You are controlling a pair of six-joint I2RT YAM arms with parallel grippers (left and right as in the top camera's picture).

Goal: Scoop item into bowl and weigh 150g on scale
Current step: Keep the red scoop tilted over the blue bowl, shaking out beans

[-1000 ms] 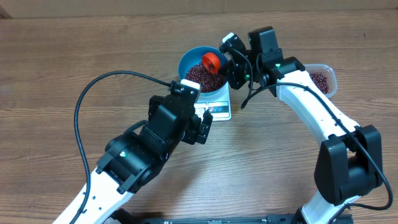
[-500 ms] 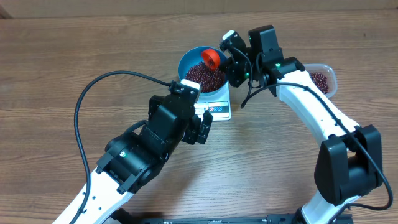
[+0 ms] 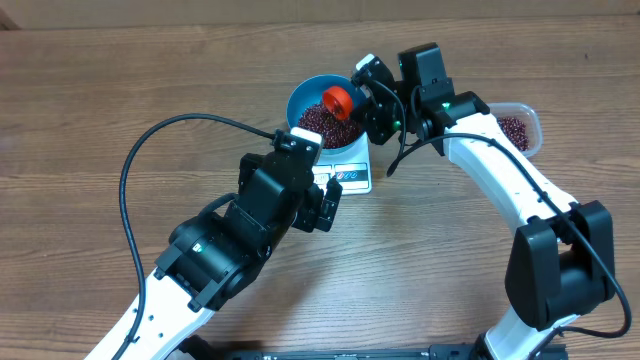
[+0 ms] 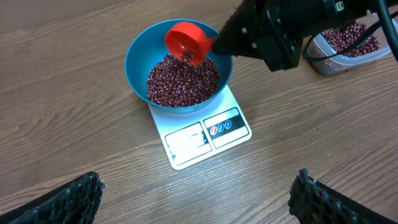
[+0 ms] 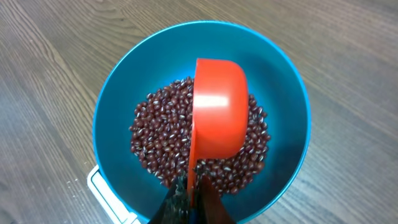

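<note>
The blue bowl (image 3: 300, 95) stands on the white scale (image 3: 350, 177) and holds a heap of dark red beans (image 3: 318, 122). My right gripper (image 3: 368, 90) is shut on the handle of a red scoop (image 3: 338, 100), which hangs tipped over the beans. In the right wrist view the scoop (image 5: 217, 112) shows its rounded back above the beans (image 5: 158, 130), the gripper (image 5: 191, 180) pinching its thin handle. My left gripper (image 4: 198, 199) stands wide open above bare table in front of the scale (image 4: 199, 137), holding nothing.
A clear plastic tub (image 3: 520, 128) with more beans sits to the right of the scale, behind the right arm. The left arm's black cable (image 3: 150, 140) loops over the table at the left.
The red scoop rose slightly over the bowl, then dropped back to about where it was. The left arm has not moved.
</note>
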